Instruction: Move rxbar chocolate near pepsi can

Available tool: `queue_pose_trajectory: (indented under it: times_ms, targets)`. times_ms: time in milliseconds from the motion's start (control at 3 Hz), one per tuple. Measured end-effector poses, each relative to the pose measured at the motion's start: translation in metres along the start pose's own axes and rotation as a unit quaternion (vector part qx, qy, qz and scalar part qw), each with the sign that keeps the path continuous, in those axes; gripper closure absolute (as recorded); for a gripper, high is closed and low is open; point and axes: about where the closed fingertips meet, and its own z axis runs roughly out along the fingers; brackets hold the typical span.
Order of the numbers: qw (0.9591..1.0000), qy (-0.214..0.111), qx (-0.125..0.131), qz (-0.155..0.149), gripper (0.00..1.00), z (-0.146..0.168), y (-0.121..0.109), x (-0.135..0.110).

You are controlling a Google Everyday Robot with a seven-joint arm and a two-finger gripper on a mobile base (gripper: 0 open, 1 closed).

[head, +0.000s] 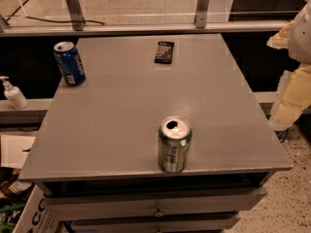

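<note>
1. A white pump bottle (12, 93) stood on a ledge off the left side of the grey table (121, 115), at about 9 o'clock.
2. The pepsi can (69, 63) stood upright at the table's 10 o'clock corner (blue, with a silver top).
3. The rxbar chocolate (164, 52) lay flat near the far edge at 12 o'clock, well apart from the pepsi can, with nothing holding it.
4. A green can (174, 144) stood upright near the front edge at about 5 o'clock, its top opened.
5. The gripper (301, 33) hung off the table at 2 o'clock, cut off at the right edge of the view and touching none of these things. It was open.
</note>
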Motion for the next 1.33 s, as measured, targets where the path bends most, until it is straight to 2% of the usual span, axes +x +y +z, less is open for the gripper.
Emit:
queue_pose_trajectory:
  times_ms: [333, 667, 1333]
  targets:
    - [1.0000, -0.007, 0.005, 0.001, 0.00, -0.001, -0.001, -0.001]
    - [0.9990, -0.038, 0.008, 0.020, 0.00, 0.017, -0.014, -0.010]
    - [0.9924, -0.111, 0.007, 0.053, 0.00, 0.075, -0.074, -0.059]
